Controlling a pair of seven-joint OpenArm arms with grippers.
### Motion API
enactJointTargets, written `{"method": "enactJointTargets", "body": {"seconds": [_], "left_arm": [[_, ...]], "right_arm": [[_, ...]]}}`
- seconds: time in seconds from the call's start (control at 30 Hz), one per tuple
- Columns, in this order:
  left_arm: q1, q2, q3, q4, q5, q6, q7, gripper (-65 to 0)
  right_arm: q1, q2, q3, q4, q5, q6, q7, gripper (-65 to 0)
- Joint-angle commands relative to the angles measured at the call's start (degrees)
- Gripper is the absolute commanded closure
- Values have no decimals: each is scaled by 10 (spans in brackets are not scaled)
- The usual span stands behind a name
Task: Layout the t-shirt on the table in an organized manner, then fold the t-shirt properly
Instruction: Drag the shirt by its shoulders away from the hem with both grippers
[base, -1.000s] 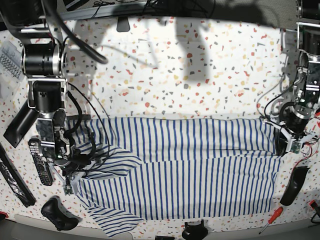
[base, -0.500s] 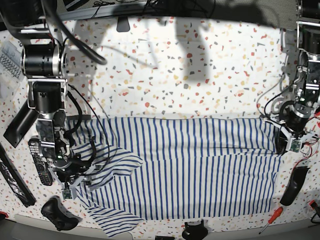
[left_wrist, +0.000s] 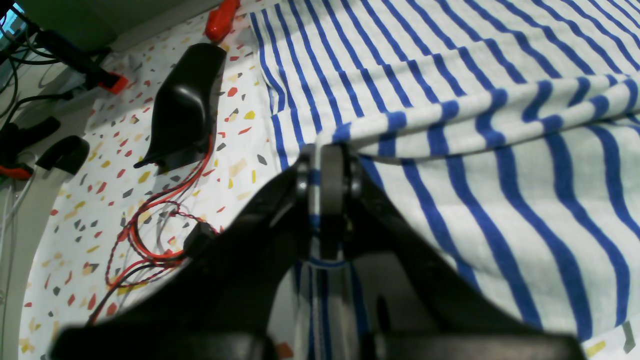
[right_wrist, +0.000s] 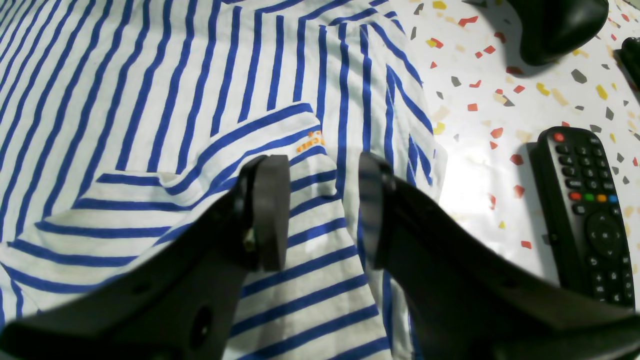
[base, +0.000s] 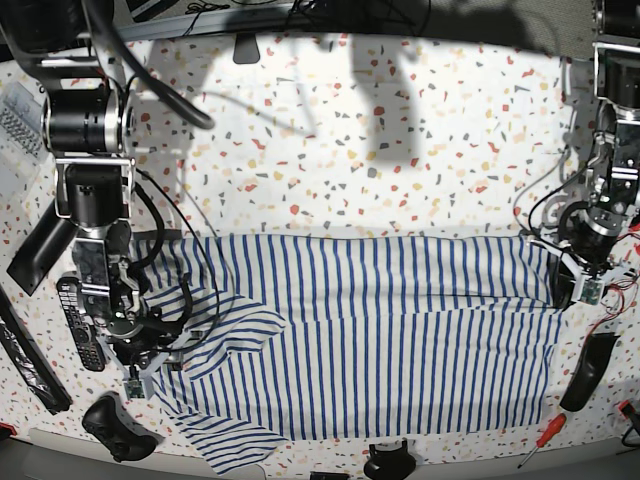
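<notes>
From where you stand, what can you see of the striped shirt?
The shirt is white cloth with narrow blue stripes, lying on the speckled table, part folded over, a sleeve-like flap sticking out. The left hand pinches one edge; the right hand stands open over the other side.
</notes>
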Motion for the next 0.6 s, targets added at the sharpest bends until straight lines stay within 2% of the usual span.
{"method": "enactJointTargets", "body": {"seconds": [0.0, 0.1, 0.17, 0.23, 0.27, 0.3, 0.47, 0.57], "left_arm": [[-13, -11, -5, 8, 1, 5, -14, 0], [-14, -11, -5, 8, 43, 5, -15, 0], [-19, -11, -5, 8, 87, 8, -15, -7], [-32, -11, -5, 8, 126, 23, -14, -165], [-41, -11, -5, 8, 135, 36, -14, -217], [-50, -11, -5, 8, 135, 47, -14, -239], [-83, -8, -5, 7, 133, 52, 37, -239], [-87, -3, -5, 7, 132, 52, 48, -239]], "right_arm": [[22, 6, 3, 9, 4, 3, 10, -224], [23, 6, 3, 9, 4, 3, -2, -224], [24, 6, 3, 9, 4, 3, -34, -224], [27, 6, 3, 9, 4, 3, -86, -224], [29, 7, 3, 9, 4, 3, -99, -224], [29, 7, 3, 9, 4, 3, -104, -224], [30, 6, 3, 9, 9, 3, -105, -224], [30, 6, 3, 9, 30, 3, -115, -224]]}}
